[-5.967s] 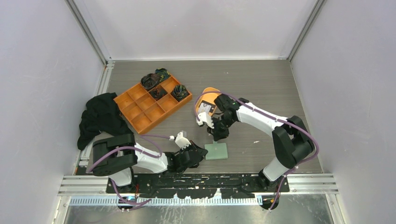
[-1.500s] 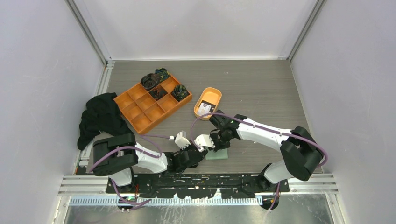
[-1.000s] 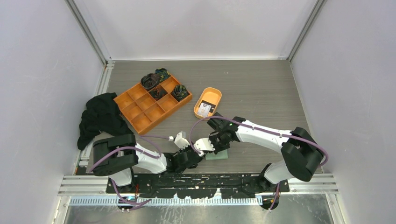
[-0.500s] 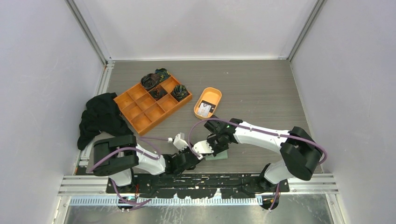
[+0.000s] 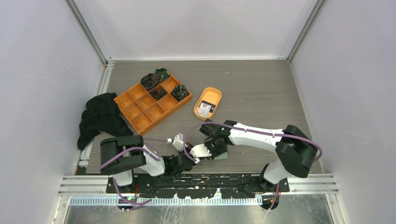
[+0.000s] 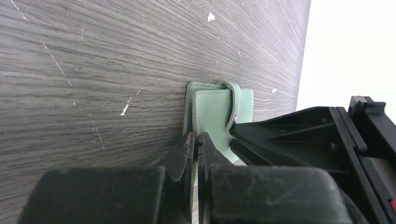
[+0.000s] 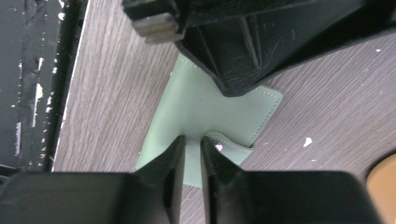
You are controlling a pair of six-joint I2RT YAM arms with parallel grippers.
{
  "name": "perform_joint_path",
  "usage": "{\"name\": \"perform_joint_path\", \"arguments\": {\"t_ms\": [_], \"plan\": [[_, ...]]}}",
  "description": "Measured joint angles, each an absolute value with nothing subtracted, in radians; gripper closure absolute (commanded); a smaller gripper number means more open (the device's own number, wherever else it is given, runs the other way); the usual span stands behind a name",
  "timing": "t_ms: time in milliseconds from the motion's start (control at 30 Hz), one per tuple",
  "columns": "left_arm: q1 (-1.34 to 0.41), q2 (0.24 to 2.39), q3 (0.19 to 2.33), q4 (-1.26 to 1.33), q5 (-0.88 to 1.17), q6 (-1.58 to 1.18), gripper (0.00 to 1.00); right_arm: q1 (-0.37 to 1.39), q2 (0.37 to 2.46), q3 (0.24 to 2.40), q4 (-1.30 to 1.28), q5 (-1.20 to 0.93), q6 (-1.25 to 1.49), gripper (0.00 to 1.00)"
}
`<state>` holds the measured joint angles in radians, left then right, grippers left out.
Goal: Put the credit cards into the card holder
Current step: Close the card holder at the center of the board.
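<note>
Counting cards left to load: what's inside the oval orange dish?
At least two cards lie in the dish, a pale one over a black one. Anything under them is covered, so more cards cannot be ruled out.

A robotics lab test cell. Plain pale grey panel walls (image 5: 196, 28) box in three sides, joined at the corners by bare aluminium frame rails (image 5: 88, 37). A dark grey wood-grain table (image 5: 261, 84) fills the floor of the cell. Two white-and-black jointed robot arms, left (image 5: 140, 156) and right (image 5: 254, 135), trail loose purple cables (image 5: 308, 140) and are bolted to a black slotted mounting plate (image 5: 201, 181) at the near edge. Several things are set out: an orange plastic compartment tray (image 5: 122, 100), a crumpled black cloth (image 5: 100, 116), an oval orange dish and a small sage-green card holder (image 7: 196, 107).
</note>
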<state>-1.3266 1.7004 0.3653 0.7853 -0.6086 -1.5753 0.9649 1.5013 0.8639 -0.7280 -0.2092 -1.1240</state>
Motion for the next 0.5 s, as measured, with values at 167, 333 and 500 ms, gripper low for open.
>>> {"name": "perform_joint_path", "arguments": {"t_ms": [167,333,500], "plan": [[-1.326,1.708,0.362,0.812,-0.609,-1.543,1.0,0.902,1.478,0.855,-0.746,-0.279,-1.081,0.54],[-1.325,1.703,0.363,0.808,-0.607,-1.525,1.0,0.772,1.398,0.851,-0.759,-0.358,-1.069,0.47],[-1.325,1.679,0.361,0.785,-0.604,-1.477,0.96,0.681,1.332,0.861,-0.795,-0.439,-1.061,0.29]]}}
